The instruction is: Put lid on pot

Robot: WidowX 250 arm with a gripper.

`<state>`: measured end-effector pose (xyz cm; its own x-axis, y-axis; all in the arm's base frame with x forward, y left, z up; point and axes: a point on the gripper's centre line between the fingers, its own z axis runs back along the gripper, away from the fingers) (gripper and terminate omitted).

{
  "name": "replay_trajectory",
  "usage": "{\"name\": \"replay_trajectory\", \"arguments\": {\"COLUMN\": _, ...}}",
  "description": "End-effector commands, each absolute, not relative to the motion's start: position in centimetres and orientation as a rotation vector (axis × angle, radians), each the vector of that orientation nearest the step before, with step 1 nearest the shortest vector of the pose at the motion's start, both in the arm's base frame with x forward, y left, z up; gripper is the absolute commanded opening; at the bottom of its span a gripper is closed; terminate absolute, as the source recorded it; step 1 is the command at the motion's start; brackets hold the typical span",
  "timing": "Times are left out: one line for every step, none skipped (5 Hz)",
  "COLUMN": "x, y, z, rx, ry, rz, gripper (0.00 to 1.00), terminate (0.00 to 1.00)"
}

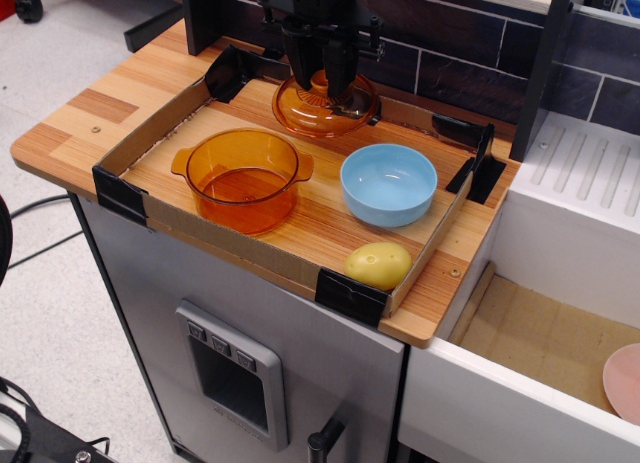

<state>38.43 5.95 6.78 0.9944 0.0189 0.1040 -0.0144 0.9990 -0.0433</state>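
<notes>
My fingers [322, 83] grip the lid [324, 105] by its knob, up in the air behind the pot [241, 177]. I think I should slide it over the pot, keep it flat, and go down slowly.

The wooden tray [330, 223] carries the pot [241, 178]; right of it the blue bowl [388, 184], and in front of the bowl the yellow lemon [378, 265].
</notes>
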Motion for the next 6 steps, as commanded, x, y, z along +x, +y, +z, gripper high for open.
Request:
{"name": "replay_trajectory", "arguments": {"x": 36.2, "y": 6.4, "z": 12.5, "rx": -0.061, "ry": -0.194, "rz": -0.036, "gripper": 0.00, "terminate": 0.00}}
{"name": "replay_trajectory", "arguments": {"x": 34.8, "y": 6.9, "z": 12.6, "rx": -0.068, "ry": -0.191, "rz": -0.067, "gripper": 0.00, "terminate": 0.00}}
{"name": "replay_trajectory", "arguments": {"x": 34.6, "y": 8.4, "z": 12.5, "rx": -0.056, "ry": -0.183, "rz": -0.079, "gripper": 0.00, "terminate": 0.00}}
{"name": "replay_trajectory", "arguments": {"x": 33.9, "y": 8.6, "z": 11.6, "rx": -0.034, "ry": -0.191, "rz": -0.103, "gripper": 0.00, "terminate": 0.00}}
{"name": "replay_trajectory", "arguments": {"x": 32.7, "y": 8.6, "z": 10.4, "rx": -0.009, "ry": -0.200, "rz": -0.148, "gripper": 0.00, "terminate": 0.00}}
{"name": "replay_trajectory", "arguments": {"x": 32.0, "y": 8.2, "z": 9.5, "rx": -0.001, "ry": -0.178, "rz": -0.172, "gripper": 0.00, "terminate": 0.00}}
